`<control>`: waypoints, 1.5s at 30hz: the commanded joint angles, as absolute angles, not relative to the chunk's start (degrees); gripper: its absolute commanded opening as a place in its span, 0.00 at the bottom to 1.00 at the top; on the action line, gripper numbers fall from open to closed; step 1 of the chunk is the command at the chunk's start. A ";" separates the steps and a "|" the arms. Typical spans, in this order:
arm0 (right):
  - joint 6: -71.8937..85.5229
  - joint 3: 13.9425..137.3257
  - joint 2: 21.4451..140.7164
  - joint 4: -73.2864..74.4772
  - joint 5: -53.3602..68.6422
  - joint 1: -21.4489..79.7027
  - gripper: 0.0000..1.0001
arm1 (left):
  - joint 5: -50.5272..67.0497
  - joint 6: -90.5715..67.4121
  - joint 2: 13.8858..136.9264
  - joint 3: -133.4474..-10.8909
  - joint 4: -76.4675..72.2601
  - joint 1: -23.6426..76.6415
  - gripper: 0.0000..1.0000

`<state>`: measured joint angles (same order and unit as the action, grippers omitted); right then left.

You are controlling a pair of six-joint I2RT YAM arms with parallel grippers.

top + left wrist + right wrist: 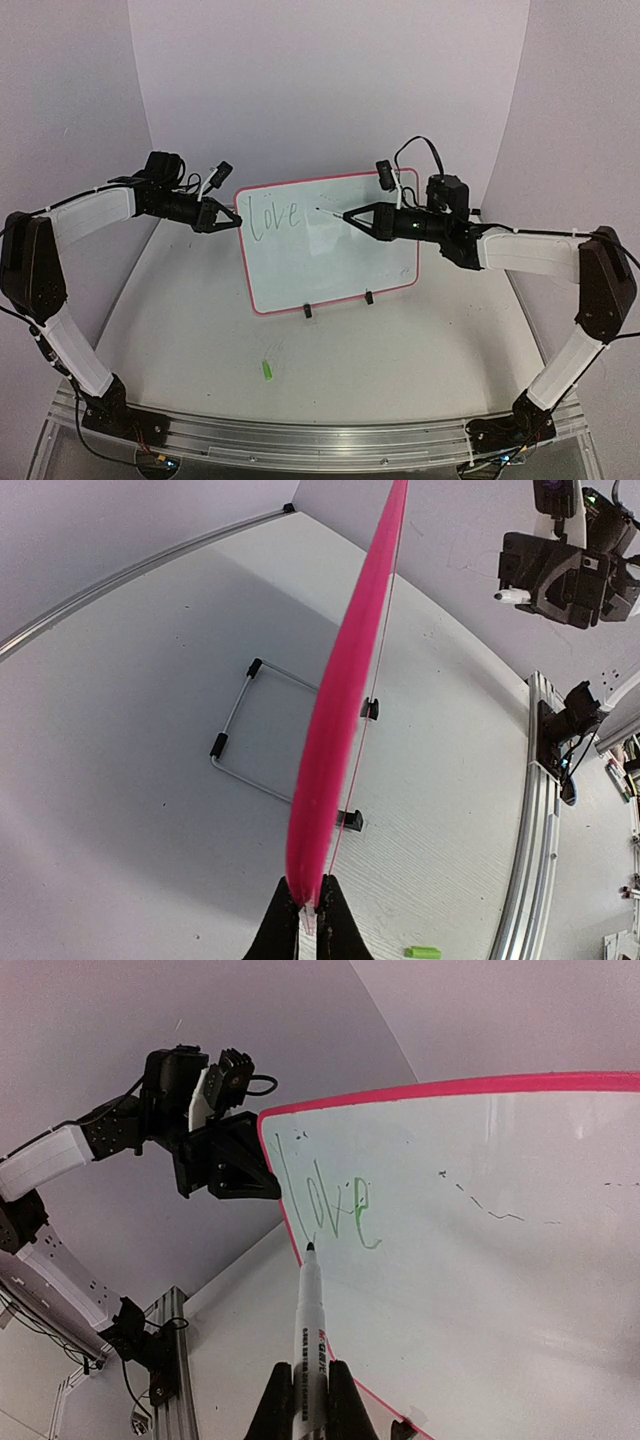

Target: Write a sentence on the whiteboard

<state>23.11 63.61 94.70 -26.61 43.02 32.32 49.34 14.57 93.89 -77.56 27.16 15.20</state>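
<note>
My left gripper [236, 222] is pinched tight on the whiteboard [340, 255] left rim, right gripper [352, 216] clamped around marker [309, 1310], tip near writing [275, 214] "Love".

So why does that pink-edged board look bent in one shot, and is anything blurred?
Left wrist view: the wide lens bows the rectangular white board with a red-pink rim, seen edge-on and soft up close. Right wrist view: its rim curves too, but the green handwritten word "Love" is sharp. Top external view: a pale glare patch on the board, writing faint.

Upright whiteboard [330, 260] across mid table [420, 350]
</note>
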 commanded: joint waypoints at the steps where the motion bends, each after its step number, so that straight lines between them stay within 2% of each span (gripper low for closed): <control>1: 24.26 61.52 91.57 -27.35 45.07 30.03 0.00 | 47.68 15.15 92.69 -77.53 29.41 15.60 0.00; 14: 22.59 70.21 100.79 -26.49 52.07 28.72 0.00 | 47.20 15.34 93.04 -77.55 29.70 15.59 0.00; 32: 17.40 75.40 106.81 -18.74 47.59 28.67 0.00 | 47.21 15.56 93.92 -78.13 29.99 15.57 0.00; 45: 17.80 76.43 104.79 -20.78 43.44 28.57 0.00 | 47.25 15.65 93.92 -78.22 30.02 15.58 0.00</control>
